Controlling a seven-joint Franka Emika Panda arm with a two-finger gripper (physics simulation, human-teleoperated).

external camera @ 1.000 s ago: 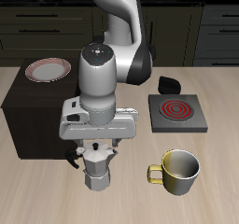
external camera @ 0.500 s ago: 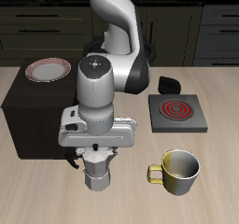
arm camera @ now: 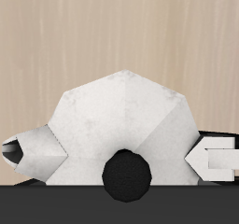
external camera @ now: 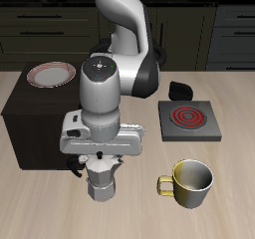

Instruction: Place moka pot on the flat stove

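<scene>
Close to the table's front edge stands the moka pot (external camera: 103,180), a small silver-grey metal pot with flat sides like a cut gem and a thin middle. The gripper (external camera: 103,162) hangs right over it, and its white, blocky body only partly overlaps the pot's lid in the exterior view. In the wrist view the pot's top (arm camera: 121,125) looks like a pale dome made of flat faces, with a round black knob (arm camera: 125,174) in the middle. The pot's spout shows on one side and the mount of its black handle shows on the other side, but it cannot be told if the jaws touch the pot. Next to the pot, also near the front, is a grey-and-yellow mug (external camera: 189,182) with a whitish rim and a curved handle. Farther back lies the flat stove (external camera: 187,119), a thin dark-grey square with a red spiral ring, well apart from the pot. A big dark boxy cabinet (external camera: 40,123) stands on the smooth wooden table (external camera: 234,173), with a round plate (external camera: 51,75) on top.
</scene>
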